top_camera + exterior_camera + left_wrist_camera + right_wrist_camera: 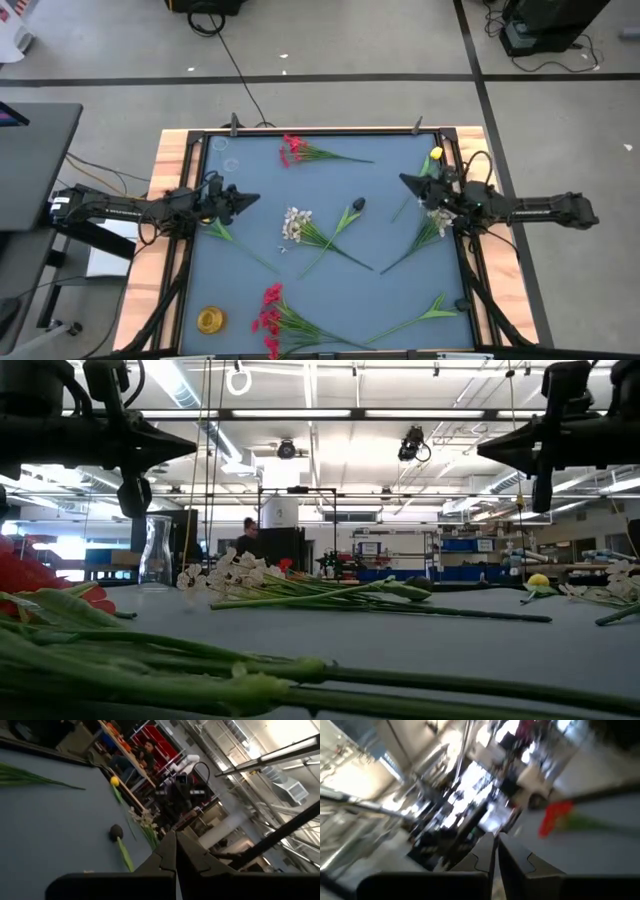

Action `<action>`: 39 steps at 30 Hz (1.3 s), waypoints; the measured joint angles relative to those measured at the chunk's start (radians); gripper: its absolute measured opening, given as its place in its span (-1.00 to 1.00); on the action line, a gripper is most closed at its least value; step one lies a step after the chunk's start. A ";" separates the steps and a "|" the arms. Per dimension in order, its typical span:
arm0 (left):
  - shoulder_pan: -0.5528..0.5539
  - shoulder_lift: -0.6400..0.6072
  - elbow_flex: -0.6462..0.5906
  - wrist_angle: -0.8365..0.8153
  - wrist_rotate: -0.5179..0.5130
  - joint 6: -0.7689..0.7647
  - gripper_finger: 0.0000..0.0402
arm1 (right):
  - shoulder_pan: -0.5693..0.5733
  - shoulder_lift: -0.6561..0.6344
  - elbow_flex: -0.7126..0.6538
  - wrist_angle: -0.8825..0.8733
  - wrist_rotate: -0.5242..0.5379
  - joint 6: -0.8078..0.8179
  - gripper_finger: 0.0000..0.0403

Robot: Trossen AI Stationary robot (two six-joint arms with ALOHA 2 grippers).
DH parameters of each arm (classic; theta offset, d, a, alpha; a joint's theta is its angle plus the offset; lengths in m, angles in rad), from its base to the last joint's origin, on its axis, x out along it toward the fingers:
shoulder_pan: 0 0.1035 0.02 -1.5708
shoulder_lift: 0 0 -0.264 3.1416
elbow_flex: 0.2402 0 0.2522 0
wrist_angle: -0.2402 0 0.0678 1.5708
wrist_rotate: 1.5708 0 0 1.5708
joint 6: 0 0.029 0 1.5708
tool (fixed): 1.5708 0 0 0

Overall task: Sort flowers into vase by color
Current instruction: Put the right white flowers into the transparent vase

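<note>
Flowers lie flat on the blue-grey table top (380,190). A red cluster (292,150) lies at the far side and another (270,310) at the near edge. A white sprig (295,224) and a dark bud (358,205) lie in the middle. A yellow bud (436,154) and a white spray (438,215) lie at the right. My left gripper (255,200) is shut and held above the table's left side, pointing right. My right gripper (403,180) is shut and held above the right side, pointing left. Both are empty. A clear glass vase (155,555) stands at the far left.
A yellow round object (210,320) sits at the near left corner. Leafy green stems lie at the near right (425,315) and at the left (235,240). A raised dark frame (320,132) edges the table. A person (247,535) sits far behind the table.
</note>
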 joint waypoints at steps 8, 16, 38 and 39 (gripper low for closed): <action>0.000 0.000 0.000 -0.002 -0.008 0.009 -0.98 | -0.007 0.259 0.144 0.001 0.025 0.056 -0.94; 0.000 0.000 0.000 -0.008 -0.011 0.055 -0.98 | -0.077 0.535 0.364 -0.006 0.026 -0.082 -0.89; 0.000 0.000 0.000 0.023 -0.114 0.261 -0.98 | -0.173 0.937 0.871 -1.284 -0.285 0.419 -0.75; 0.001 0.000 0.000 0.021 -0.124 0.281 -0.98 | -0.155 0.943 0.871 -1.308 -0.300 0.442 -0.70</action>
